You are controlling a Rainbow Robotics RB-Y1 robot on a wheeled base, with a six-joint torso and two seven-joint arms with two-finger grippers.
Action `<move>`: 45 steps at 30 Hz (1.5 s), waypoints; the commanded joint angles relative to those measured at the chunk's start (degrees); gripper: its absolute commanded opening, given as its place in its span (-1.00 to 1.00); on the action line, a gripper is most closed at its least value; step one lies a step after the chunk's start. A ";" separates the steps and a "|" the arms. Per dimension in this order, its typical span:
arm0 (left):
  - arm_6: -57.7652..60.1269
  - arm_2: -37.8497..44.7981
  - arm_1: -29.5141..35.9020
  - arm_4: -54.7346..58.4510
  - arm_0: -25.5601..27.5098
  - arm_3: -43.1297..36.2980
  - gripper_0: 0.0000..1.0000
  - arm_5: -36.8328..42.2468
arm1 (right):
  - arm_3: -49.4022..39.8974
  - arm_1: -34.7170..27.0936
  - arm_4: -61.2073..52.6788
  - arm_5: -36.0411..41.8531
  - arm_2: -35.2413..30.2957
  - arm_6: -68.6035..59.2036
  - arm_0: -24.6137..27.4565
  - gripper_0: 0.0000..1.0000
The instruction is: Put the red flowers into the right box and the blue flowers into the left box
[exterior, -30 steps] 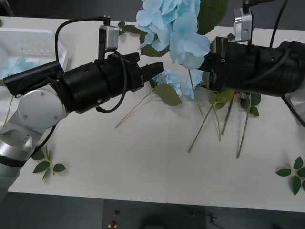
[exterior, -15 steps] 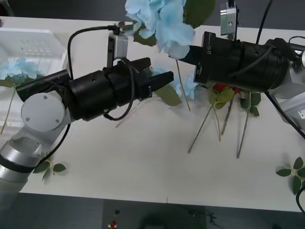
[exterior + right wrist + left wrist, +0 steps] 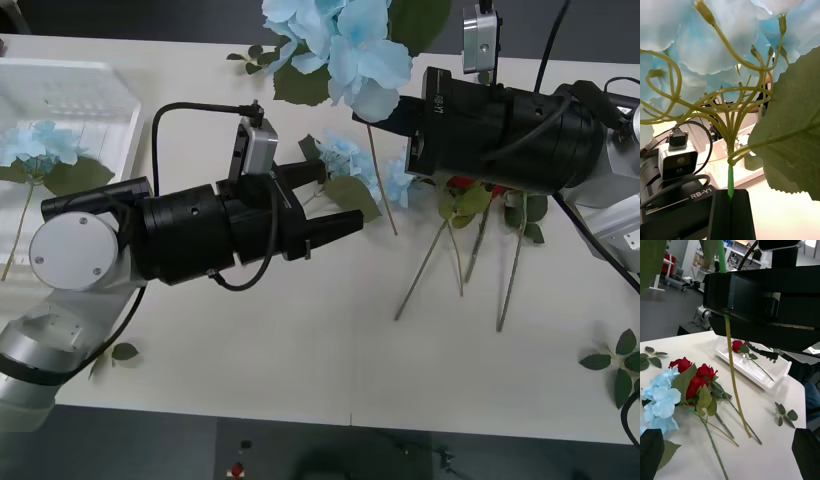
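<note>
Overhead, my right tool [image 3: 375,118] is clenched on the stem of a blue flower [image 3: 345,45], lifted off the surface [image 3: 300,330]. My left tool [image 3: 340,205] hangs with fingers spread near the blue flowers and red flowers [image 3: 696,380] lying there. One blue flower [image 3: 35,145] rests at the left box [image 3: 70,100].

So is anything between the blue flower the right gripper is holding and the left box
Yes. The left gripper, open, and its arm are held high above the table between the held blue flower in the right gripper and the left box.
</note>
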 commanded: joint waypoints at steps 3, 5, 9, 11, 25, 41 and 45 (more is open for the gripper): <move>-2.29 0.17 -4.37 -4.15 -0.98 -1.29 1.00 0.05 | -0.99 0.83 -0.81 0.06 -0.53 -1.44 -1.83 -1.00; -2.29 0.17 -6.48 -5.82 -2.04 -0.32 1.00 0.05 | -0.99 0.83 -0.81 0.06 -0.53 -1.53 -1.74 -1.00; -3.00 0.00 -8.50 -6.52 -3.79 1.70 1.00 0.05 | -0.99 0.83 -0.81 0.06 -0.45 -1.53 -1.74 -1.00; -3.26 -0.09 -8.76 -6.52 -4.67 2.84 1.00 0.05 | -1.08 0.83 -0.81 0.06 -0.45 -1.53 -1.74 -1.00; -4.40 -0.18 -9.73 -6.78 -7.40 7.06 -1.00 -0.13 | -0.99 0.83 -0.81 0.15 -0.45 -1.53 -1.74 -1.00; -4.93 -0.97 -9.82 -6.87 -8.36 7.32 -0.06 -0.74 | -0.99 0.83 -0.81 0.33 -0.45 -1.53 -1.74 -1.00; -4.93 -1.67 -9.73 -6.87 -8.89 7.32 0.05 -1.80 | -1.08 0.83 -0.81 0.33 -0.45 -1.53 -1.83 -1.00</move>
